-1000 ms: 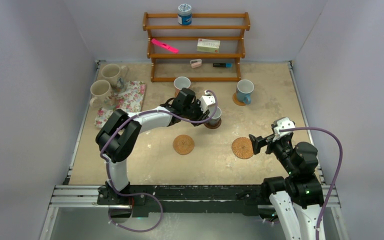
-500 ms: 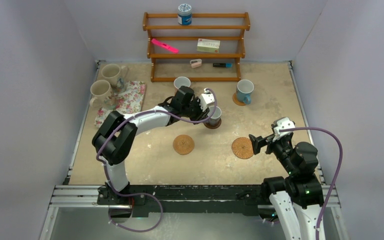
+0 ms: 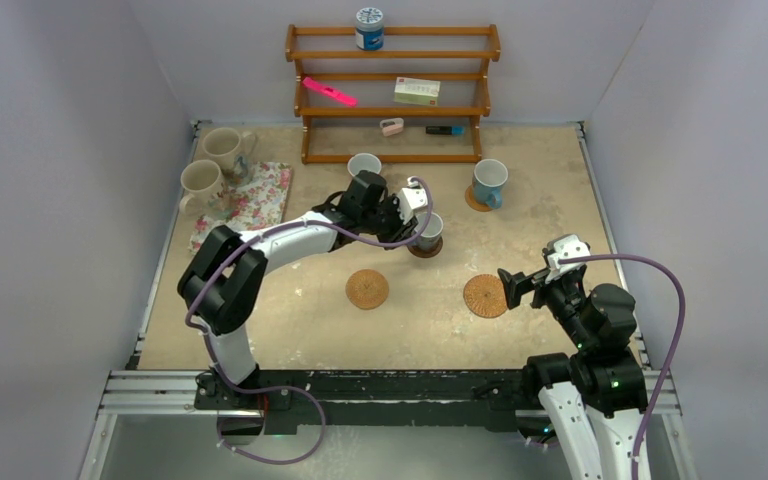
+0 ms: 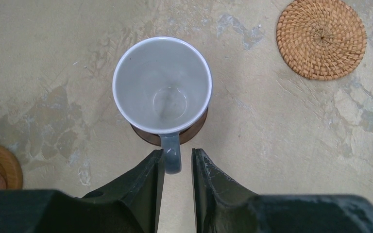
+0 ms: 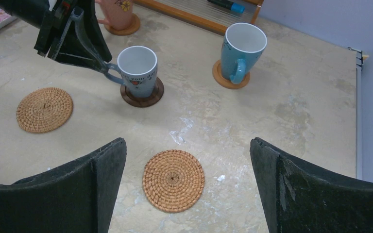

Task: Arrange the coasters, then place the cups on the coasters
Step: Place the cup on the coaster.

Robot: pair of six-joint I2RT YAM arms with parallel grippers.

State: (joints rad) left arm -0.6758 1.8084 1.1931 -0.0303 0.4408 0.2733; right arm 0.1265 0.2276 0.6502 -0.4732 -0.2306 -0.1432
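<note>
A small grey-blue cup [image 4: 161,92] stands upright on the dark brown coaster [image 5: 148,99] at mid-table. My left gripper [image 4: 177,154] straddles its handle [image 4: 172,154]. The handle touches the left finger, and a clear gap separates it from the right finger. My right gripper [image 5: 187,143] hovers wide open and empty above a bare tan coaster [image 5: 173,180]. A second bare tan coaster [image 5: 44,109] lies to its left. The blue cup [image 3: 489,182] and the white-and-pinkish cup [image 3: 364,167] each stand on a tan coaster. Two cream cups [image 3: 224,148] [image 3: 200,184] stand at the far left.
A floral cloth mat [image 3: 255,200] lies beside the cream cups. A wooden rack [image 3: 392,95] with small items stands against the back wall, with a blue-and-white canister [image 3: 368,28] on top. Walls close in the table's left, right and back sides.
The left arm's elbow has swung a little to the left while its gripper stays at the grey-blue cup's handle. The right arm has not moved.
</note>
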